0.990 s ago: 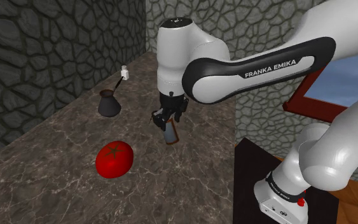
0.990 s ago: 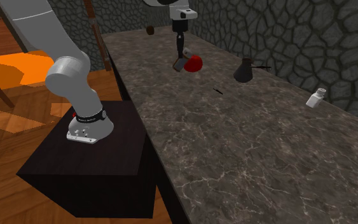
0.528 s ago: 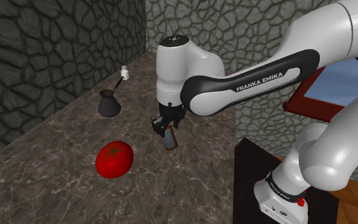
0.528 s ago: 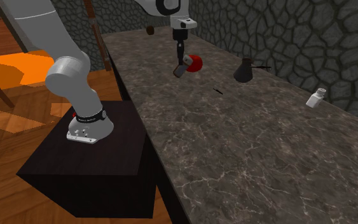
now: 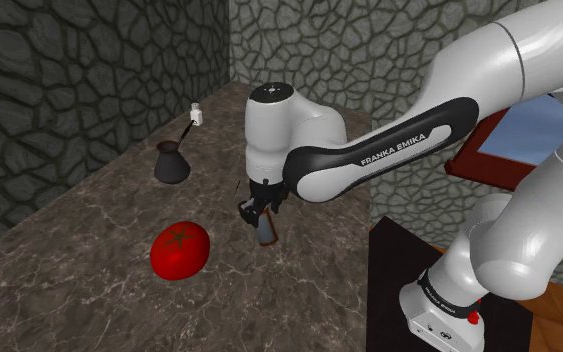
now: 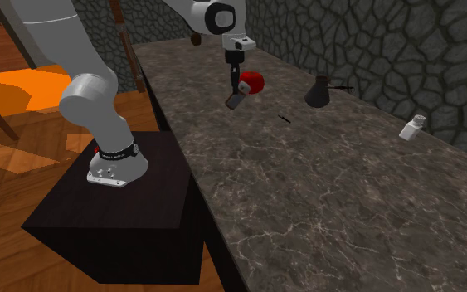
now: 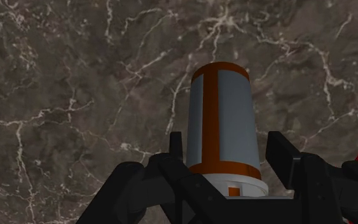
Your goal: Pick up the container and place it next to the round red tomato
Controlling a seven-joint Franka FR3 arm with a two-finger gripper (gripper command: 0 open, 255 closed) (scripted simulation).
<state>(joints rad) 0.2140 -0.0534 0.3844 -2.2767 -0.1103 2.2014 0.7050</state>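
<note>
Container [image 7: 225, 121] — clasped in our gripper [image 7: 228, 153], near the tomato [image 5: 179, 250] — placing step, we judge; next, set down and release.

Shoulder view: beside and a little behind the stand [image 5: 394, 260], high, facing down over the worktop [image 5: 79, 270] toward its far corner. Second exterior view: off the worktop's opposite end, facing back along its length. Both views share the tomato [image 5: 179, 250], dark pot [image 5: 171, 163] and white shaker [image 5: 197, 115]. Wrist view: close, facing down along the gripper [image 7: 228, 147] past the clasped container [image 7: 225, 114].
</note>
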